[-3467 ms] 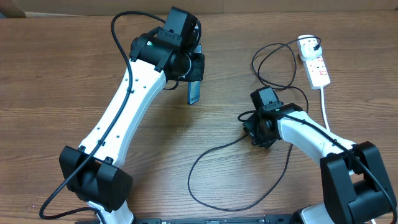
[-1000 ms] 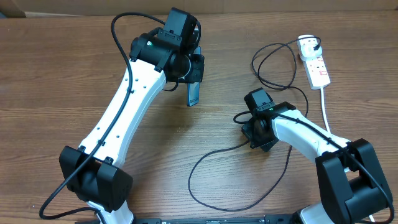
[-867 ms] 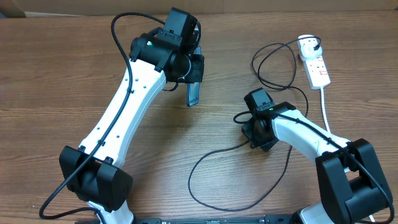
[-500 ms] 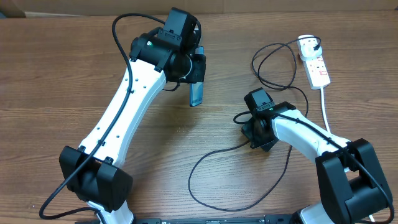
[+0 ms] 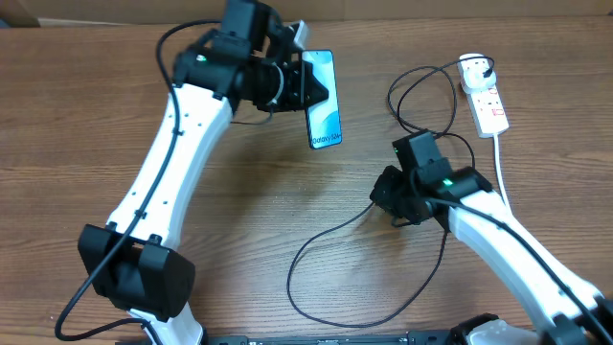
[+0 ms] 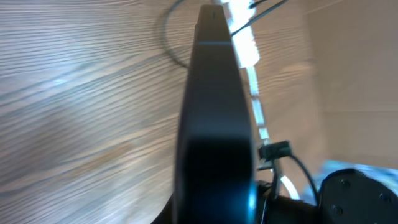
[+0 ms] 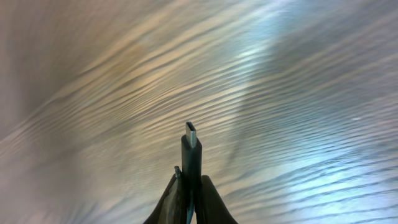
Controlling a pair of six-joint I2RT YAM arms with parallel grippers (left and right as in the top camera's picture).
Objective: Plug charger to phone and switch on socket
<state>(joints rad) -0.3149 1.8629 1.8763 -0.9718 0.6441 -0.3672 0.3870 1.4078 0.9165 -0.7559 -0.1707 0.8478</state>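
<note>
Phone [image 5: 323,100] screen light blue, facing up; charger [image 7: 191,158] plug black, silver-tipped

The overhead view is evenly lit and sharp; wrist views blur, glare streaks the table [image 7: 280,74], and the phone [image 6: 214,124] looms unfocused.

Brown wood-grain table [image 5: 67,125] fills view. White socket [image 5: 488,103] lies flat at far right, red-marked switches up, black plug [image 5: 476,67] in far end. White cord [image 5: 500,163] runs from its near end along right side. Black charger [image 5: 293,283] cable: loops left of socket, one wide loop at near centre-right.
</note>
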